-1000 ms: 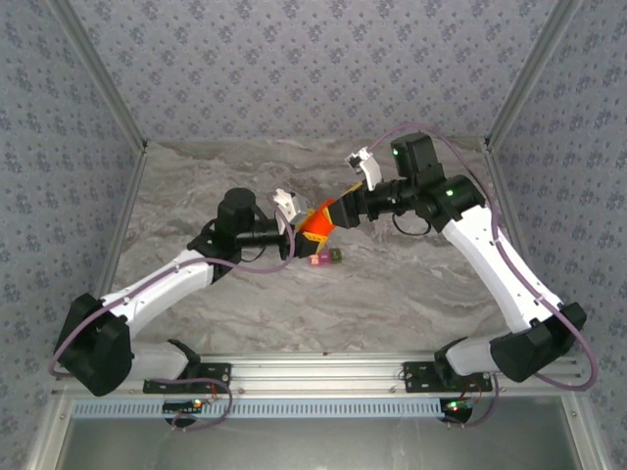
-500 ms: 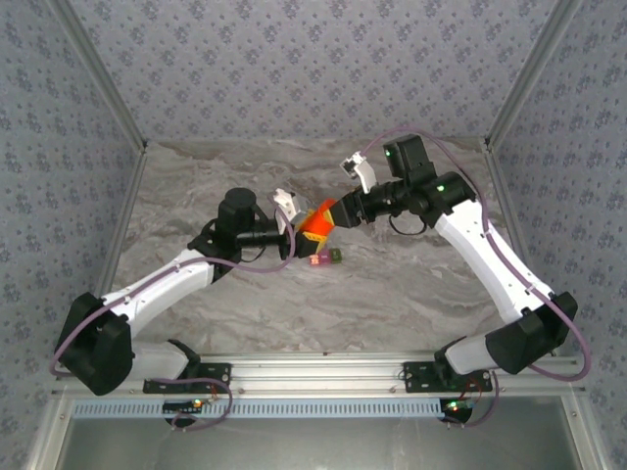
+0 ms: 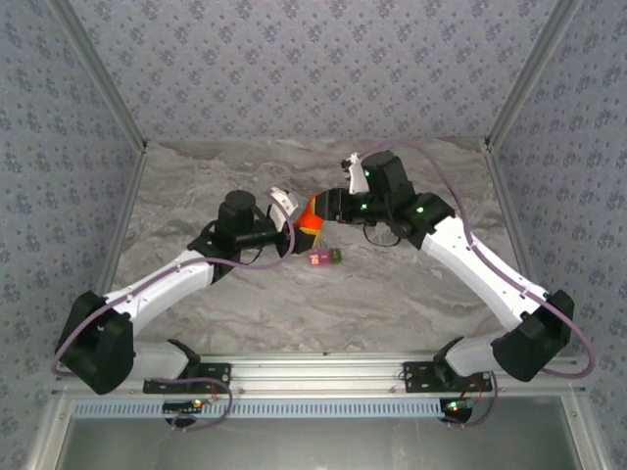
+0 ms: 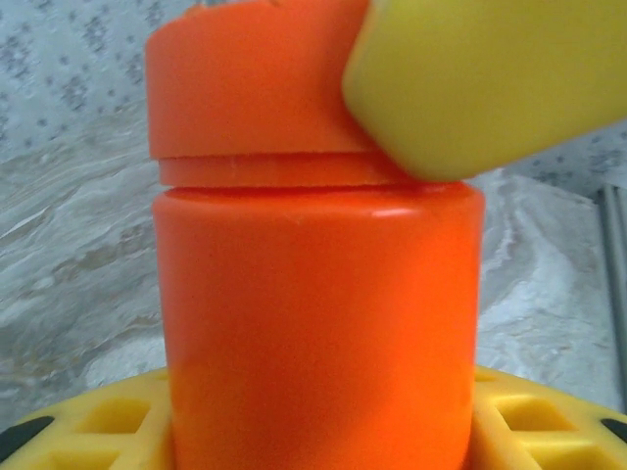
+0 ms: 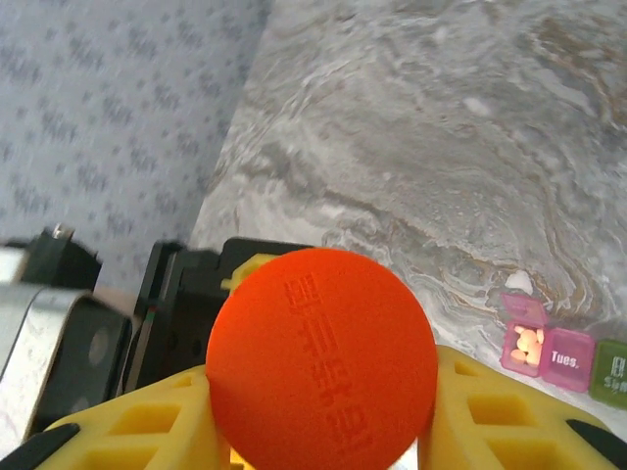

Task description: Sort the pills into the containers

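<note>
Near the middle of the marbled table (image 3: 411, 284), the two arms meet over an orange bottle (image 3: 310, 219). The left gripper (image 3: 297, 227) is clamped on the bottle's body; in the left wrist view its yellow fingers (image 4: 108, 421) sit against either side of the lower wall. The right gripper (image 3: 326, 206) comes in from the opposite side and is closed on the cap (image 5: 321, 357), whose round, embossed top faces the right wrist camera with a yellow finger pressed to each side. One of those fingers also covers the cap's upper right edge in the left wrist view. The containers (image 3: 323, 258) lie on the table just on the near side of the bottle, apart from both grippers. In the right wrist view one pink compartment stands open with pale pills (image 5: 529, 343) inside, next to a pink face marked "Tues." and a green one.
</note>
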